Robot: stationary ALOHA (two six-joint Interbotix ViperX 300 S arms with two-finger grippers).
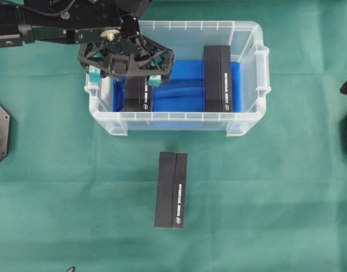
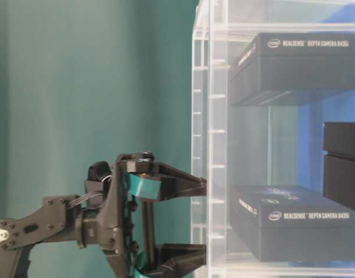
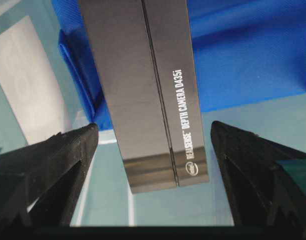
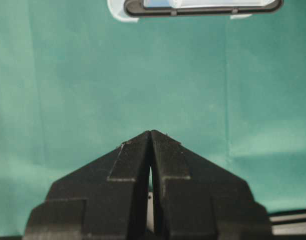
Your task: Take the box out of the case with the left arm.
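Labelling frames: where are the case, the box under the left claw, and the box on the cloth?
case (image 1: 179, 118): overhead, front rim.
left box (image 3: 143, 95): left wrist, top face.
outside box (image 1: 171, 190): overhead, top face.

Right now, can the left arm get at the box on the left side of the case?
Probably yes. The left claw is open above that box, its fingers on either side in the wrist view. Nothing covers the box; only the case wall stands close.

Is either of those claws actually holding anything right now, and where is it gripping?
Nothing is held. The left tool stands open astride the left box in the case, without touching it. The right tool is shut on nothing.
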